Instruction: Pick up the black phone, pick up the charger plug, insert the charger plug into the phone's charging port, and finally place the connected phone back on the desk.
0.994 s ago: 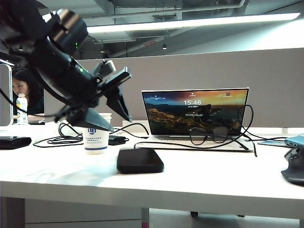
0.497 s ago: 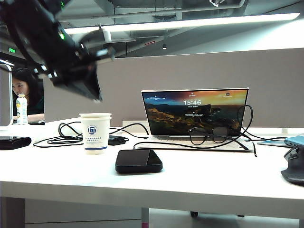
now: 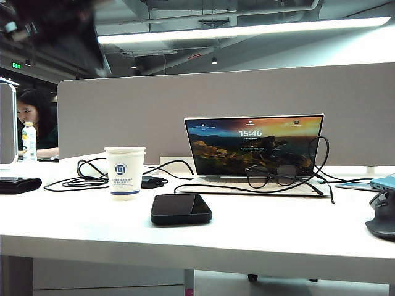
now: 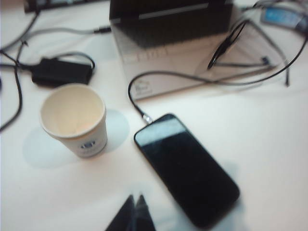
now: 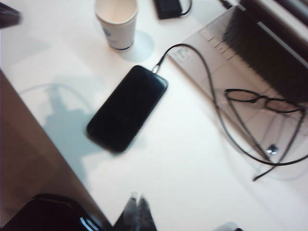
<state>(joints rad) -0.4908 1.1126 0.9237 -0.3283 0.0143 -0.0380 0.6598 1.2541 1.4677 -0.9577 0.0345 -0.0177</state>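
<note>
Black phone (image 4: pixel 186 168) flat mid-desk (image 3: pixel 259 231), charger plug (image 4: pixel 146 118) inserted; left fingers (image 4: pixel 135 202), right fingers (image 5: pixel 137 199) closed, empty, above.

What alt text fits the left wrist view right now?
The black phone lies flat on the white desk, the charger plug at its end. The shut left hand hovers above; beside the phone stands a paper cup.

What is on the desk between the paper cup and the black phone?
Nothing: the left wrist view shows bare white desk between the paper cup and the black phone. The charger plug sits at the phone's cup-side end.
</note>
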